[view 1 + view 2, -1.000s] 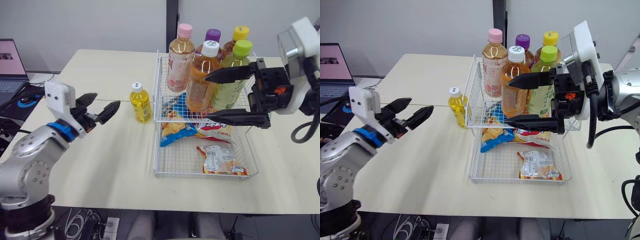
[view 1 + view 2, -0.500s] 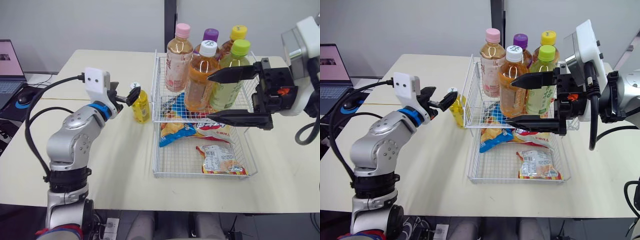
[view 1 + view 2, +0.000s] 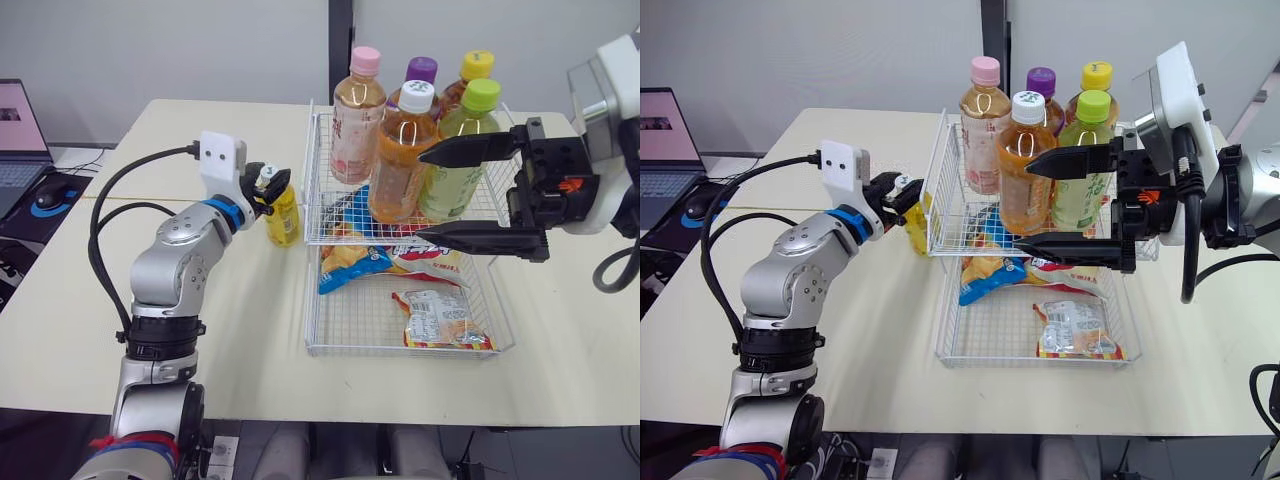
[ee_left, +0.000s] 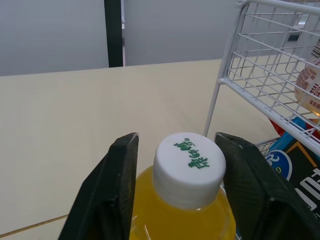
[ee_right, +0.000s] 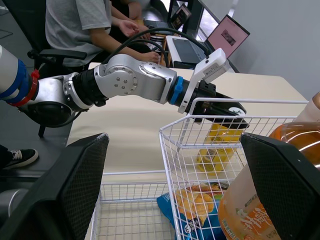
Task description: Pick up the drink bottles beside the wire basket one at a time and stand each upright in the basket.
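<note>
Your left hand (image 3: pixel 262 186) is unclenched, its fingers (image 4: pixel 107 190) flanking the white cap (image 4: pixel 188 167) of the small yellow bottle (image 3: pixel 283 212), with a sliver of gap only on the left side in the left wrist view. That bottle stands upright on the surface (image 3: pixel 200 330), just beside the left wall of the wire basket (image 3: pixel 312 290). If you close this high, you grip the neck only, so the bottle may swing or slip once it is lifted. The finger on the basket side is close to the wire and could snag it or shove the basket. Your right hand (image 3: pixel 420 195) hangs spread wide and empty over the basket, in front of the amber bottle (image 3: pixel 400 150) and the green-capped bottle (image 3: pixel 465 150), so it could block or hit the incoming arm. The free floor of the basket holds snack bags (image 3: pixel 350 262), and a bottle set on them could topple. From the head views the left hand partly covers the cap, so you cannot judge contact there. The wrist view cuts off the bottle's lower body. The purple-capped bottle (image 3: pixel 424 70) and the yellow-capped bottle (image 3: pixel 478 65) are mostly hidden behind the front row, so any spare room at the back is hard to make out.
</note>
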Robot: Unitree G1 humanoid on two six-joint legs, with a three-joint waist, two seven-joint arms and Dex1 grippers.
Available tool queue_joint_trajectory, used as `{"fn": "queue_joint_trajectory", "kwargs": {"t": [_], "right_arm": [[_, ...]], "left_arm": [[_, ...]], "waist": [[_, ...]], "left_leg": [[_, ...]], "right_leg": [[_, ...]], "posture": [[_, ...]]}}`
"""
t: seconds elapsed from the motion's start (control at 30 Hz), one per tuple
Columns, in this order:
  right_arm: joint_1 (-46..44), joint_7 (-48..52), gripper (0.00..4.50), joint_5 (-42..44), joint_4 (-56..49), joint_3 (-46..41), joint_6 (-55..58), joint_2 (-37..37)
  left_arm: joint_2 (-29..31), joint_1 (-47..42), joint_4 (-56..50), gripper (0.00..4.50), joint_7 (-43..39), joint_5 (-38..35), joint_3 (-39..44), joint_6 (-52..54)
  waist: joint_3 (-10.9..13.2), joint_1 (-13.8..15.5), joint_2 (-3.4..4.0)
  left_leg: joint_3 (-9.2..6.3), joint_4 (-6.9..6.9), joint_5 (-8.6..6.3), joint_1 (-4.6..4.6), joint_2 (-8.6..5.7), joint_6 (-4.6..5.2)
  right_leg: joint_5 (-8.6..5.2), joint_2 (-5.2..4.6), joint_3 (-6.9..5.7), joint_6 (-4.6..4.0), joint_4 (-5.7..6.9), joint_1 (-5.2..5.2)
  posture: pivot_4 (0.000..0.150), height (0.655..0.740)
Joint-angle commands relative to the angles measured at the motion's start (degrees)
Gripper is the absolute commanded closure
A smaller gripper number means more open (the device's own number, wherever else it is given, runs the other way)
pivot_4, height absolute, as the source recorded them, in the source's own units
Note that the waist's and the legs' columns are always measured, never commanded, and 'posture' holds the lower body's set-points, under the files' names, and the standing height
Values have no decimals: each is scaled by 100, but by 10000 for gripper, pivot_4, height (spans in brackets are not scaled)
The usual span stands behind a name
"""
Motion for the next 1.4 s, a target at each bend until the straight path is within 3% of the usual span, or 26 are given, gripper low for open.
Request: {"fn": "queue_joint_trajectory", "kwargs": {"t": [0.03, 0.43, 0.67, 0.83, 1.0, 1.2, 1.4], "right_arm": [[-6, -47, 0, 73, -82, -247, -28, -70], [136, 19, 0, -51, 37, -465, -37, -397], [316, -18, 0, -127, 65, -663, -50, -646], [608, 186, 0, -280, 104, -896, -227, -907], [885, 324, 0, -542, 160, -1151, -586, -936], [1064, 578, 0, -485, 294, -1506, -681, -1055], [1370, 740, 0, -366, 232, -1847, -663, -1148]], "left_arm": [[-25, -87, -178, 31411, -42, 39, 5, -71], [361, 298, -948, 31405, -258, -242, 408, 315], [1641, 80, -941, 31405, -1175, -729, 982, 648], [2976, -878, -100, 31405, -2462, -1615, 1424, 1524], [3892, -2027, 848, 31405, -3660, -1929, 1055, 1938], [4070, -3874, 1939, 31405, -4599, -1799, 318, 2241], [3570, -5322, 2843, 31405, -5329, -1462, -468, 2307]], "waist": [[0, 3, 0], [0, -1, 0], [3, -47, 0], [10, -36, -10], [10, -41, -10], [13, -74, -15], [13, -153, -14]], "left_leg": [[-1, 0, 0, 0, 0, 0], [-1, 0, 0, -4, 0, 0], [0, -3, 0, -8, 7, 0], [-6, 2, 0, -21, 3, 0], [3, 1, 0, -25, -1, 0], [11, 1, 0, -26, -1, 0], [15, 0, 0, -25, 0, 0]], "right_leg": [[0, 0, 0, 0, 0, 0], [0, 0, -1, 0, -2, -2], [0, 8, -1, 0, -2, -8], [-1, 8, -17, 1, -5, -11], [-3, 4, -24, 5, -9, -9], [-3, 7, -25, 5, -6, -9], [-6, 7, -20, 9, -2, -10]], "posture": [[1500, 7400], [1500, 7400], [1500, 7400], [1500, 7400], [1500, 7400], [1500, 7400], [1500, 7400]]}}
